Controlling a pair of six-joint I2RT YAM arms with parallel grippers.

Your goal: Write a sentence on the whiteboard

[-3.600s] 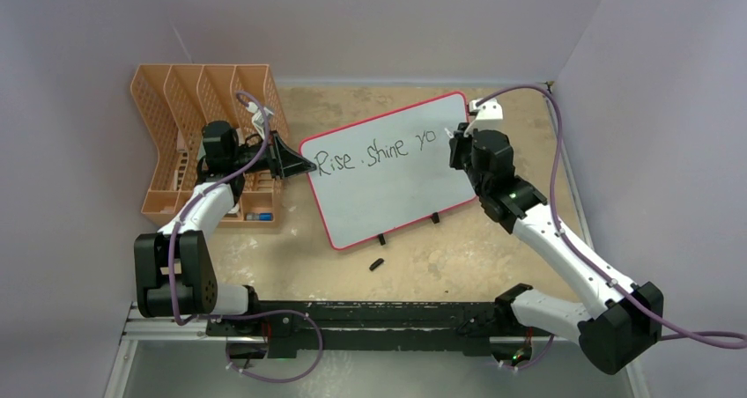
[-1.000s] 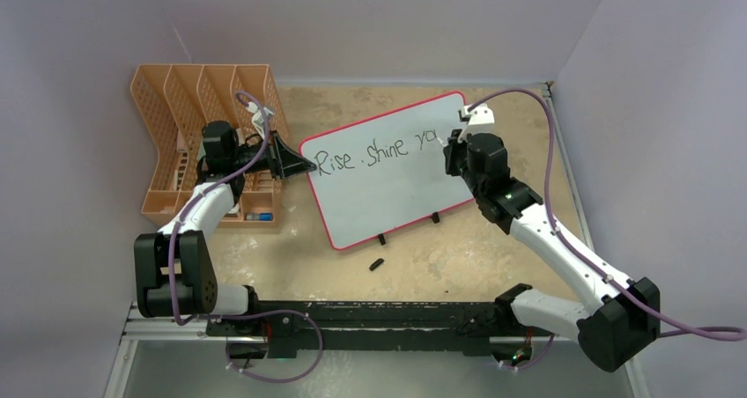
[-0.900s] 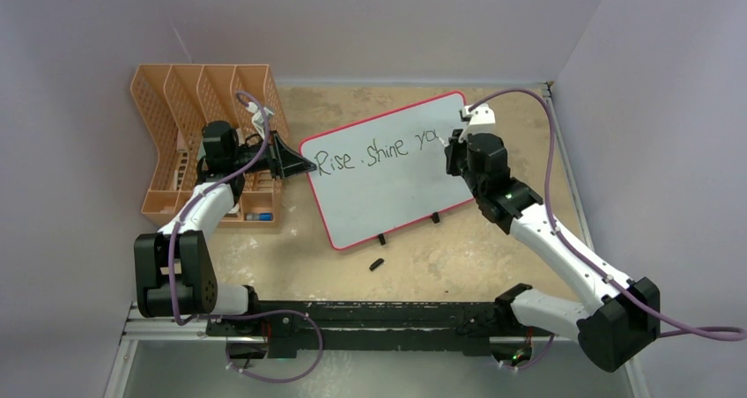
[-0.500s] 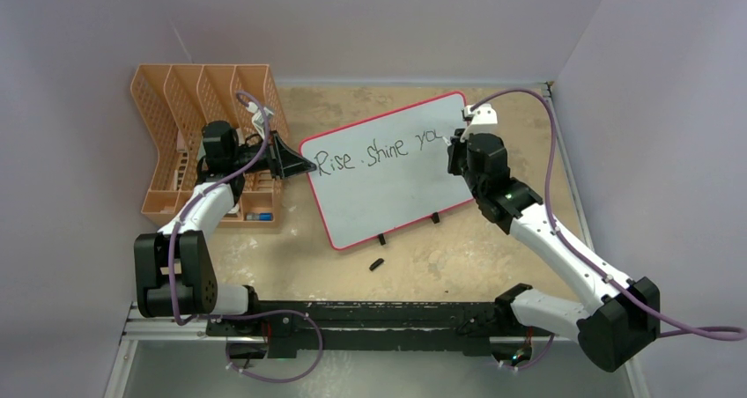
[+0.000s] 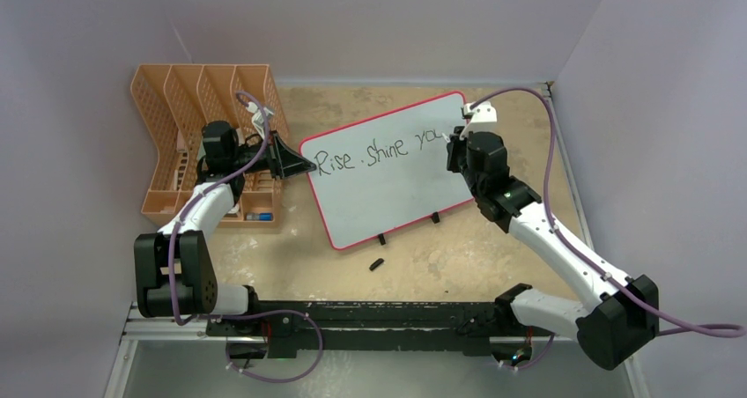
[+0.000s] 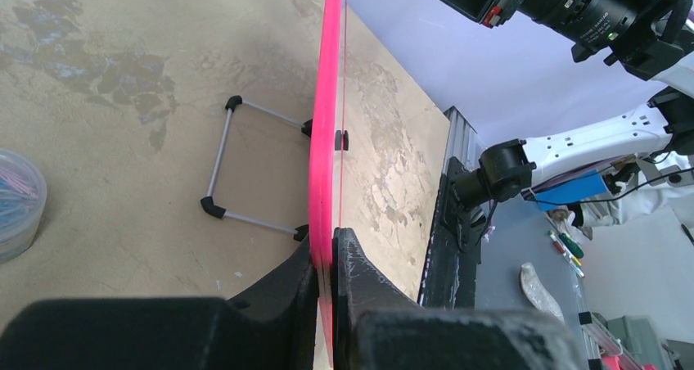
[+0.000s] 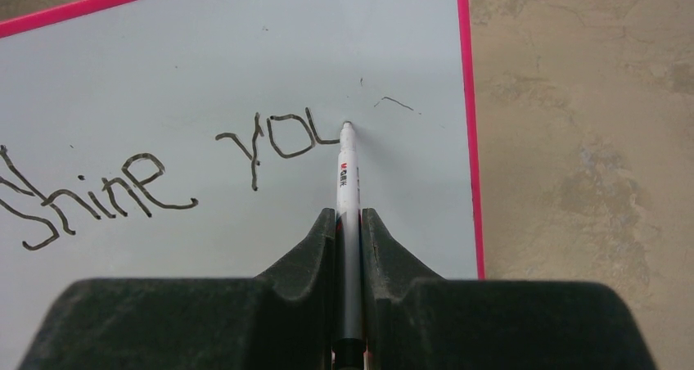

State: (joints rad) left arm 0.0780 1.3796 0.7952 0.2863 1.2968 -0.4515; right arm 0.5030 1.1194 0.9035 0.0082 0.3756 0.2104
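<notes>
The whiteboard (image 5: 388,182), white with a red-pink rim, stands tilted on the table. Black lettering (image 5: 379,150) on it reads "Rise . shine you"; the right wrist view shows "shine you" (image 7: 270,141). My left gripper (image 5: 295,162) is shut on the board's left edge, whose pink rim (image 6: 326,124) shows between the jaws in the left wrist view. My right gripper (image 5: 454,143) is shut on a white marker (image 7: 348,173), its tip touching the board at the end of the "u". A short stray stroke (image 7: 397,103) lies right of the tip.
An orange mesh file rack (image 5: 207,143) stands at the left, behind the left arm. A small black cap (image 5: 377,263) lies on the table in front of the board. A wire stand (image 6: 245,165) props the board from behind. A clear tub (image 6: 16,202) sits nearby.
The lettering has grown from "yo" to "you". The right gripper has shifted slightly with the marker at the end of the line. The left gripper has not moved.
</notes>
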